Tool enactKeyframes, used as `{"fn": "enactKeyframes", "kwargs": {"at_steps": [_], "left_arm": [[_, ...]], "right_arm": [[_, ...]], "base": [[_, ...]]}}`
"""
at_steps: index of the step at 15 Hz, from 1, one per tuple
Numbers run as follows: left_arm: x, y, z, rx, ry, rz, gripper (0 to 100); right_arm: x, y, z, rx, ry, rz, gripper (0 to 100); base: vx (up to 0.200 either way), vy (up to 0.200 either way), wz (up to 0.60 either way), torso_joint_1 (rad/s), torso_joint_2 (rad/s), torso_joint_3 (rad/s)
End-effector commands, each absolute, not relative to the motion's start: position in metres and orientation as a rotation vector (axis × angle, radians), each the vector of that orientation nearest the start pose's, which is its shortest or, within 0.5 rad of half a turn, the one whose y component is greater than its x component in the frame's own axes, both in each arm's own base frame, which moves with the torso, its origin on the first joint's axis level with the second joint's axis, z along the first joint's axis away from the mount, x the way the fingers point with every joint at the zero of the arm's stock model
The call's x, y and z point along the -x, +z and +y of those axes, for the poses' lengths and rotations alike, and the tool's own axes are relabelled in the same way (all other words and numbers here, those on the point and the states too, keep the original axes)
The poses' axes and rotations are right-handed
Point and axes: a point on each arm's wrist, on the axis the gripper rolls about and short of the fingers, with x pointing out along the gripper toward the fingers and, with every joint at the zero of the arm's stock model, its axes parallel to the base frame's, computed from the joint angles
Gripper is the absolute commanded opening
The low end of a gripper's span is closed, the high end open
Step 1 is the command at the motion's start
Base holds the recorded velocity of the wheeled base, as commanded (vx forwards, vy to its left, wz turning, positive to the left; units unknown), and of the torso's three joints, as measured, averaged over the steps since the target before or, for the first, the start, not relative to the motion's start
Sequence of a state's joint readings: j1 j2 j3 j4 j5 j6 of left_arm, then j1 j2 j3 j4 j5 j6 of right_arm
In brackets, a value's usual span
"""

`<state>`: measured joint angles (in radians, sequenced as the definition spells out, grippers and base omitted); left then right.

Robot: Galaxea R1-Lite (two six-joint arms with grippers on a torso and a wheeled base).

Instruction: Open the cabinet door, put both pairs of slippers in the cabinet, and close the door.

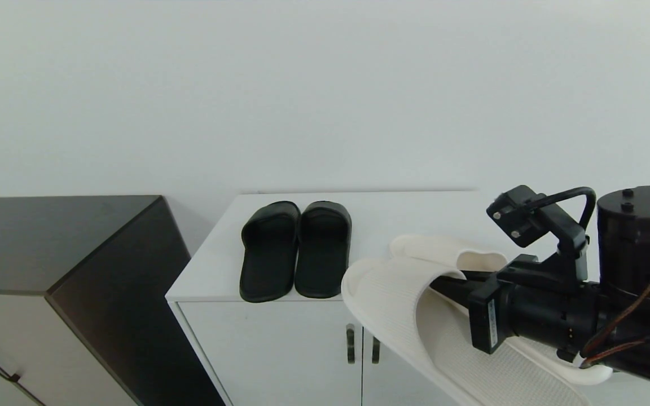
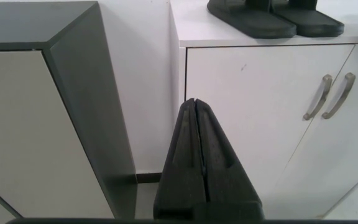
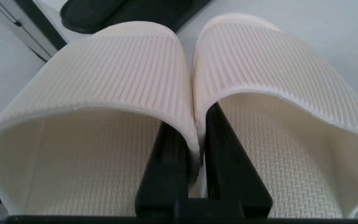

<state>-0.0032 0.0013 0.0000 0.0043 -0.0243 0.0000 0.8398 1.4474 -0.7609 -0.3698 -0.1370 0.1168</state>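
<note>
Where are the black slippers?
In the head view, the black slippers sit side by side on top of the white cabinet, left of the white slippers held by the right gripper.

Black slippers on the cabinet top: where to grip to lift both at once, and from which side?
Likely best: pinch the touching inner strap walls of the black slippers, one finger in each opening, coming from the cabinet's front edge: heels point there, openings face the robot. The right gripper holds the white slippers likewise.

black slippers (image 1: 295, 251) lie on white cabinet (image 1: 415, 214) top
</note>
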Motion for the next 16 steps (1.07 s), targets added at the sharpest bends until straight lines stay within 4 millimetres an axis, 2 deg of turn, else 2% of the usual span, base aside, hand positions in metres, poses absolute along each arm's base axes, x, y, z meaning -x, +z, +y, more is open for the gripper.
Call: {"fn": "enactKeyframes", "kwargs": {"at_steps": [1,10,16], "left_arm": [[0.023,0.075,0.000,0.000,-0.028,0.006,0],[0.023,0.075,0.000,0.002,-0.028,0.005,0],[0.023,0.075,0.000,0.000,-0.021,0.005,0]], "right_arm": [[-0.161,0.213,0.177,0.039,0.690,0.324,0],[-0.160,0.207,0.175,0.057,0.702,0.341,0],[-0.158,0.201,0.173,0.083,0.704,0.354,0]], "base": [[-0.200,0.000,0.00,0.002,0.01,0.007],[-0.200,0.000,0.00,-0.003,0.00,0.003],[0.000,0.000,0.00,0.000,0.00,0.000]]}}
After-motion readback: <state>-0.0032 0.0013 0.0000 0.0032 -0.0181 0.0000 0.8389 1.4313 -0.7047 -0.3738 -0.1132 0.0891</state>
